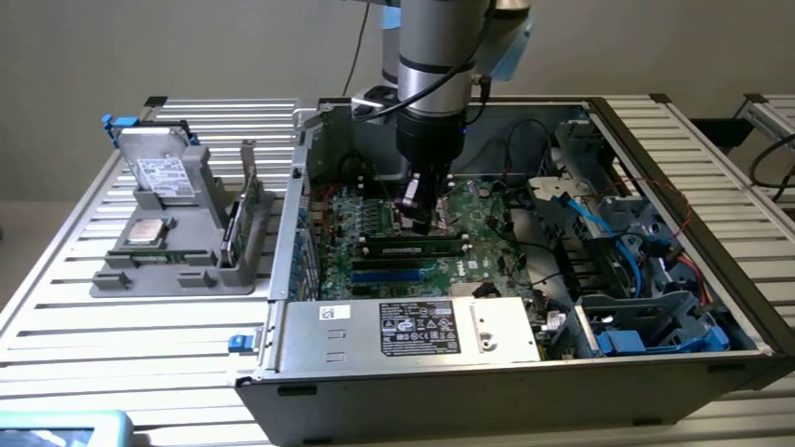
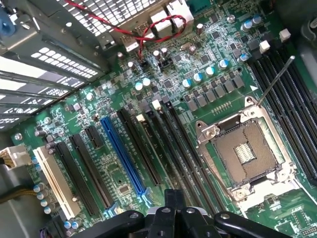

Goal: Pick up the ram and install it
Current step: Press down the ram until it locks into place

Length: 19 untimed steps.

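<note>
My gripper hangs inside the open computer case, low over the green motherboard. Its fingertips look pressed together as one black block, and I see nothing between them. Just below them in the exterior view, a ram stick lies seated along a memory slot between white end clips. In the wrist view the long dark memory slots run away from the fingertips, beside the open processor socket. Further green ram sticks stand upright in the grey holder outside the case.
The holder also carries a hard drive and a silver processor chip. A labelled metal power-supply box fills the case's front. Blue and black cables crowd the exterior view's right side. Red wires loop near the rear ports.
</note>
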Available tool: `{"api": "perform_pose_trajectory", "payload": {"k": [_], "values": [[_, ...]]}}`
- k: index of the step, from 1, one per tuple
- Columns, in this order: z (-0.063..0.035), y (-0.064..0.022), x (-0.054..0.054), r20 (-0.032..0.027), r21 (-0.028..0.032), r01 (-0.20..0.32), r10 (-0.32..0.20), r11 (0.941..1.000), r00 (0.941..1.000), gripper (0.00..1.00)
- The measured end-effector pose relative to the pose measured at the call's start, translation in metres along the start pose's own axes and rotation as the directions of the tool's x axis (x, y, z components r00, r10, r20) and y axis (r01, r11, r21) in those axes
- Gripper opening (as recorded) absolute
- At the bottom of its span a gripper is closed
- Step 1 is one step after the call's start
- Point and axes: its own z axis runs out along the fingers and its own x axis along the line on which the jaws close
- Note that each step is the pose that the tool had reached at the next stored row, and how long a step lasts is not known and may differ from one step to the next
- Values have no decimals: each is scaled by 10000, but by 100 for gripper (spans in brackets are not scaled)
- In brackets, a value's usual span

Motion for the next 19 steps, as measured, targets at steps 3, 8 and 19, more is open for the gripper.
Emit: {"api": "perform_pose_trajectory", "payload": {"k": [3, 8, 19], "values": [[0, 0, 0, 15, 22, -344, 344, 9994, 9994, 11], [0, 0, 0, 52, 73, -916, 915, 9958, 9958, 11], [0, 0, 0, 146, 180, -2139, 2137, 9767, 9768, 11]]}}
